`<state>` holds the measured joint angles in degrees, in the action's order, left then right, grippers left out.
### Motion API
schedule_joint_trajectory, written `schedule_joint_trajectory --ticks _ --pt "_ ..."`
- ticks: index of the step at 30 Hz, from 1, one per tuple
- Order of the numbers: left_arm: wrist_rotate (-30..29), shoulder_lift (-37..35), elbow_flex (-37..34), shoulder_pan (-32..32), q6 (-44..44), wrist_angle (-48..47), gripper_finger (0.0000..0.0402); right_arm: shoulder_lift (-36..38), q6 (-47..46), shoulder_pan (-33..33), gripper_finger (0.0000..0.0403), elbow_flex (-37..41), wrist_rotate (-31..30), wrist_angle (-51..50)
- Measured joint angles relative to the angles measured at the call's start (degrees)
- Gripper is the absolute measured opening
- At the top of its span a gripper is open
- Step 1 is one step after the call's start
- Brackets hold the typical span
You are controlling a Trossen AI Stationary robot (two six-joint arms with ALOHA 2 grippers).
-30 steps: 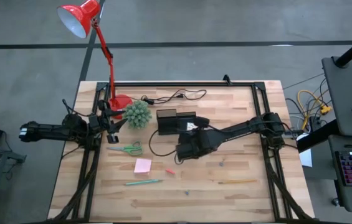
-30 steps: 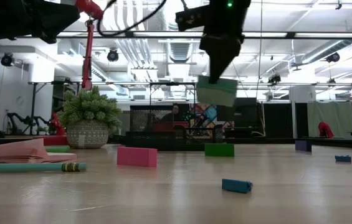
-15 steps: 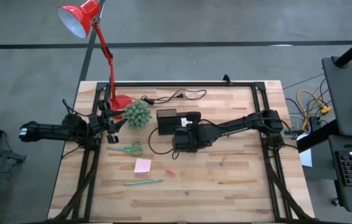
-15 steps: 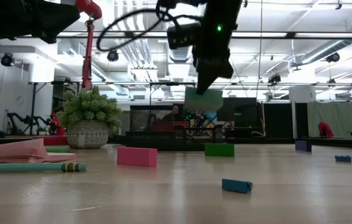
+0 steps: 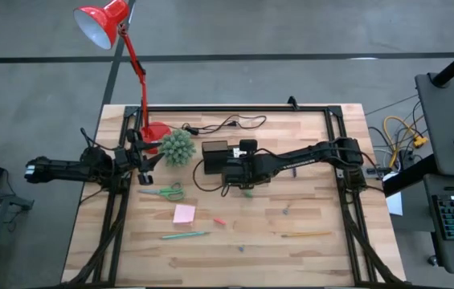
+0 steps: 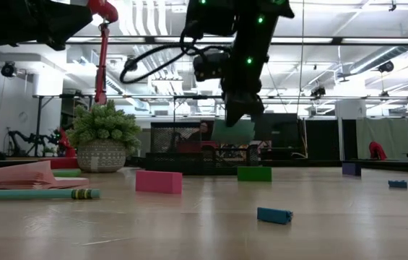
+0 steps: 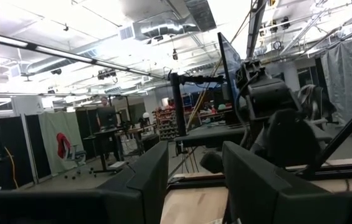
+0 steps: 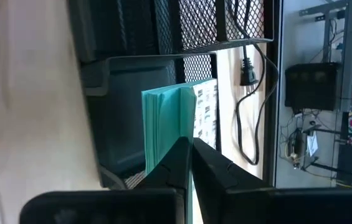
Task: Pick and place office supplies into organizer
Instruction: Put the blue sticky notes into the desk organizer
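While the right end effector hangs over the black organizer near the far middle of the table, its fingers are pinched together on a white-green patterned block, held by one edge. In the right wrist view the block reads as a stack of green sheets with a printed face, its free end reaching toward the organizer's mesh wall; whether it touches the tray floor cannot be told. Judgement: light, fairly stiff as a stack, but the sheets could fan or slip under an edge grip, so a hold across the full thickness near the bound side seems safest.

Left end effector waits at the left table edge beside the spiky plant, fingers apart, holding nothing.

Remaining on the table: pink sticky-note pad, green-handled scissors, slim green pen, thin yellowish stick. Pad soft and flat, likely needs an edge pinch; scissors rigid, best taken at the handles.
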<state>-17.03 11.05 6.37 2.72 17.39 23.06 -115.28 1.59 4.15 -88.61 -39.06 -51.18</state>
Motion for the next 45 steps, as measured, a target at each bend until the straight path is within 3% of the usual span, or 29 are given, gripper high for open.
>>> schedule_joint_trajectory --ticks 16,45 --pt "0.0 0.1 0.0 0.0 0.0 0.1 0.0139 0.0 5.0 -2.4 0.0008 5.5 1.6 9.8" --pt "0.0 0.1 0.0 0.0 0.0 0.1 0.0139 0.0 4.9 -3.0 0.0008 8.1 1.7 14.9"
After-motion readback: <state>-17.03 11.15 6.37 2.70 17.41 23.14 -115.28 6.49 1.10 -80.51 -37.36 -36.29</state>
